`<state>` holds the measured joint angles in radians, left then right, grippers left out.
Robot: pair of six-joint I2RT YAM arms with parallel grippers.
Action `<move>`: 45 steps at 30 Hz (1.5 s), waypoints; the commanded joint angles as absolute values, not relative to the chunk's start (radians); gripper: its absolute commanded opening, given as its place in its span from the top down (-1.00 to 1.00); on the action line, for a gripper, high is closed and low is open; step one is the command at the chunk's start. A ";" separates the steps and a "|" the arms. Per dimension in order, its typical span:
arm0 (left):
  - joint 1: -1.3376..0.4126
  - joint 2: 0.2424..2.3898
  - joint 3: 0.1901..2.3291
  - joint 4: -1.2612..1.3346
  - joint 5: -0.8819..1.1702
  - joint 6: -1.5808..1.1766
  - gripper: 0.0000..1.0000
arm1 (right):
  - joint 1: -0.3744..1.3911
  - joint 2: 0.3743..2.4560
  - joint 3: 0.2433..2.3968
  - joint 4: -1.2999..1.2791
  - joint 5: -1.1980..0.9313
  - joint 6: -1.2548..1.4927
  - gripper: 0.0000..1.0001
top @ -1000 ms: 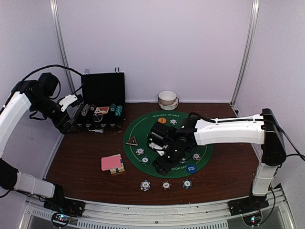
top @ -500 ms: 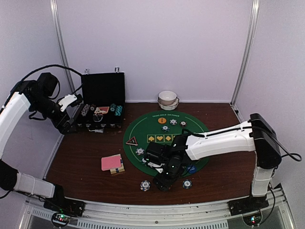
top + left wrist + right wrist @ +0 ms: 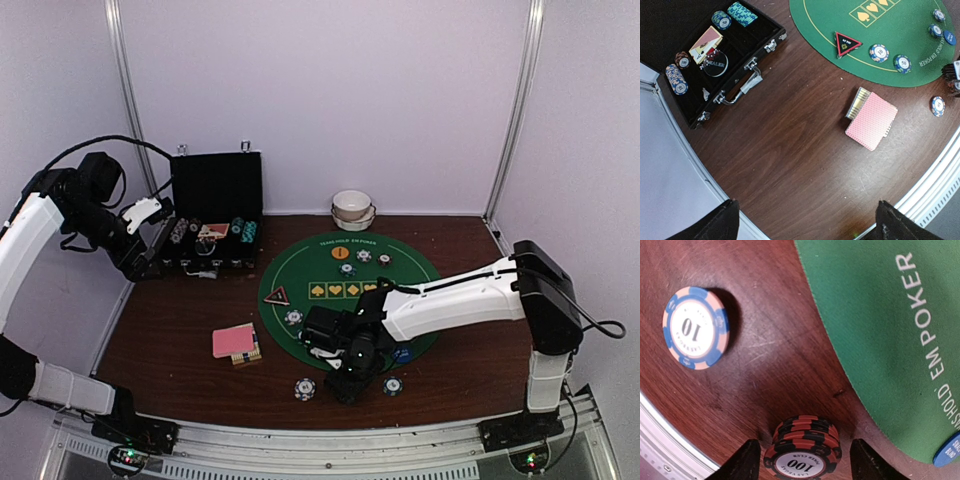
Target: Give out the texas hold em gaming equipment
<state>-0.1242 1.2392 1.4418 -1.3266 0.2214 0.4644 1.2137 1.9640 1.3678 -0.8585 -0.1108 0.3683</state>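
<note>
We find the poker mat (image 3: 320,265) at the middle of the surface (image 3: 170,330), the stacked bowls (image 3: 352,208) just behind it and the open case (image 3: 215,235) at the back left. The card deck (image 3: 235,342) lies off the mat's near-left edge, and the 10 chip (image 3: 695,327) and 100 chip stack (image 3: 802,450) lie on bare surface before it.

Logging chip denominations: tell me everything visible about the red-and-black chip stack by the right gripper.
The red-and-black chip stack is a few round chips, plastic-looking, striped edges, white top label reading 100. It stands upright on the brown table just off the green mat, between the right gripper's open fingers; contact is unclear.
</note>
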 commanded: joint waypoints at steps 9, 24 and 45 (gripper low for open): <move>-0.118 1.220 1.439 -1.320 0.232 0.474 -0.95 | 1.220 1.959 1.399 -0.880 -0.093 0.364 0.06; -0.118 1.216 1.433 -1.313 0.232 0.474 -0.95 | 1.215 1.953 1.526 -0.997 -0.056 0.333 0.24; -0.118 1.212 1.437 -1.313 0.228 0.479 -0.95 | 0.952 2.261 1.962 -0.993 -0.052 0.257 0.33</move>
<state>-0.1242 1.2224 1.4342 -1.3266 0.2211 0.4660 0.9691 2.2066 1.8828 -1.0019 -0.0513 0.2649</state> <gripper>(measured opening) 0.976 0.405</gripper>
